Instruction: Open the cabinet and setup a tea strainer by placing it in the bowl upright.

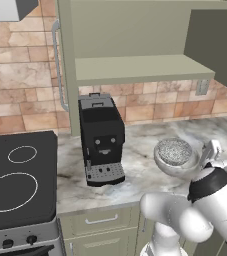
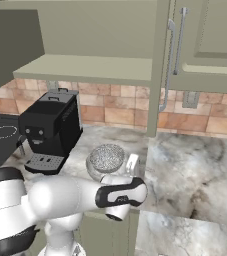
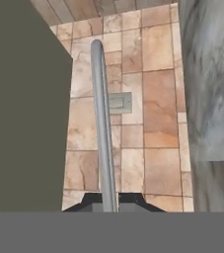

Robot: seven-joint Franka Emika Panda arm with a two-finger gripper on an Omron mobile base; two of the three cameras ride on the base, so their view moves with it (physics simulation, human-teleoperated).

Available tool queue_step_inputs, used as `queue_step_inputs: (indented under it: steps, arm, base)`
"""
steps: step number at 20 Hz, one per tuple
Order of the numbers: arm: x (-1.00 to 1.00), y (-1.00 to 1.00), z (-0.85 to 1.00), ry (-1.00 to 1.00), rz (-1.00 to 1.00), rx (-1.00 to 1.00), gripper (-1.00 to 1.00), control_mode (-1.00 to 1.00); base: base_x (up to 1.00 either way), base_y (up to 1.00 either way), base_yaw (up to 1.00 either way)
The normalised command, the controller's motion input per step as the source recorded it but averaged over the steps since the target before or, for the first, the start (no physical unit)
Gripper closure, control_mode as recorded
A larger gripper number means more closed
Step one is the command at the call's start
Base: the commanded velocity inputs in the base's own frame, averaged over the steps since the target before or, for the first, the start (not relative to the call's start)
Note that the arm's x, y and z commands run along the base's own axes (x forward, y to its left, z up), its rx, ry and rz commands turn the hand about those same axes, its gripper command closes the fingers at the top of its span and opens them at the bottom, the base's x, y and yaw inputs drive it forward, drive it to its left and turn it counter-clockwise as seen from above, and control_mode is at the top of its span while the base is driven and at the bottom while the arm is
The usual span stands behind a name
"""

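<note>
gripper [image 2: 132, 163] at mid-frame in the right base view, jaws closed on the strainer's handle, just right of the bowl [image 2: 96, 172]. strainer [image 2: 106, 157] sits in the bowl, rim up, beside the coffee machine [image 2: 50, 131]. cabinet [image 1: 140, 40] at the top stands open, shelf bare, strainer's handle [image 3: 102, 128] running up the hand view

Even, bright rendered light; soft shadows, slightly coarse detail.
</note>
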Motion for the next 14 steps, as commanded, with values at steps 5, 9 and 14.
queue_step_inputs:
  steps: [5, 9, 14]
  arm:
    - [0.00, 0.00, -0.15, 0.01, -0.01, 0.00, 1.00, -1.00]
    - [0.00, -0.02, -0.04, 0.00, -0.01, 0.00, 1.00, -1.00]
    - [0.00, -0.06, -0.02, 0.00, -0.01, 0.00, 1.00, -1.00]
  base:
    - [0.00, 0.00, 0.00]
    - [0.00, 0.00, 0.00]
    - [0.00, 0.00, 0.00]
